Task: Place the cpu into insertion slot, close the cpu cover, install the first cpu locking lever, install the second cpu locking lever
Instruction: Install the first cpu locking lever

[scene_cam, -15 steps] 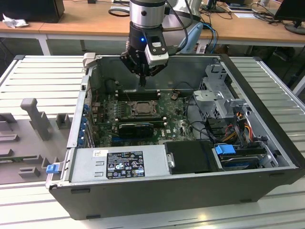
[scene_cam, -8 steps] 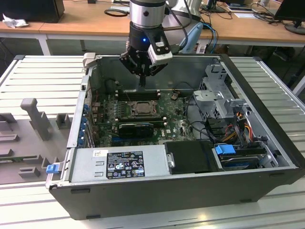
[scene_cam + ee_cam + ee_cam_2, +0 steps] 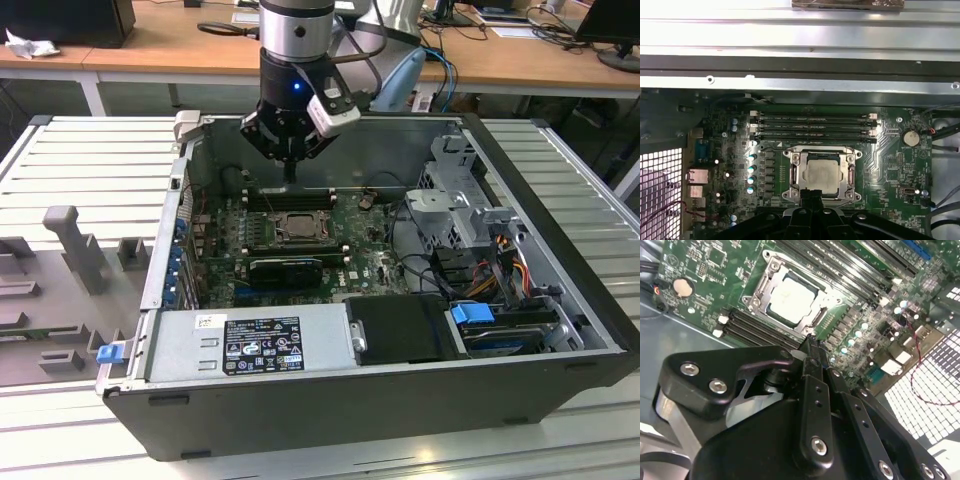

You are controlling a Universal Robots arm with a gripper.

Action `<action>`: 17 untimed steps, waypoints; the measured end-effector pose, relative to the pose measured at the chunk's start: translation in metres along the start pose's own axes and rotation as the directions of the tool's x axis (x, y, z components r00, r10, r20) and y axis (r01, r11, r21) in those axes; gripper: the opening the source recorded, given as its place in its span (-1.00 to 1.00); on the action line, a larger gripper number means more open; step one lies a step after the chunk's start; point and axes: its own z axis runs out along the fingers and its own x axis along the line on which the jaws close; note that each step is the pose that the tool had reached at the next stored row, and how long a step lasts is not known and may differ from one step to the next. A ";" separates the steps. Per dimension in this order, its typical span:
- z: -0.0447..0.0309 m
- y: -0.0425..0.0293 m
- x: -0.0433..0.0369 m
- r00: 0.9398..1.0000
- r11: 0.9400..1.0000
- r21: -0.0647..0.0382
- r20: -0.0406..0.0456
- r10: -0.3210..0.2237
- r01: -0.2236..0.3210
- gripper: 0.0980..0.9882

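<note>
My pincer [image 3: 290, 176] hangs inside the open computer case [image 3: 560, 300], fingers pressed together and holding nothing, well above the insertion slot [image 3: 850, 176]. The cpu [image 3: 822, 175] sits in that slot, with the cpu cover [image 3: 820, 152] lying flat around it.

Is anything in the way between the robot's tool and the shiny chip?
No, nothing visible. The tool hangs in open air near the cpu, which lies in the insertion slot.
</note>
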 end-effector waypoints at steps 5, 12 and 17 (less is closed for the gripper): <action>0.0002 0.0001 0.0042 1.000 1.000 0.000 0.000 -0.001 0.001 -0.98; 0.0006 0.0001 0.0067 1.000 1.000 0.000 0.000 -0.001 0.001 -0.98; 0.0008 0.0001 0.0080 1.000 1.000 0.000 0.000 -0.001 0.001 -0.98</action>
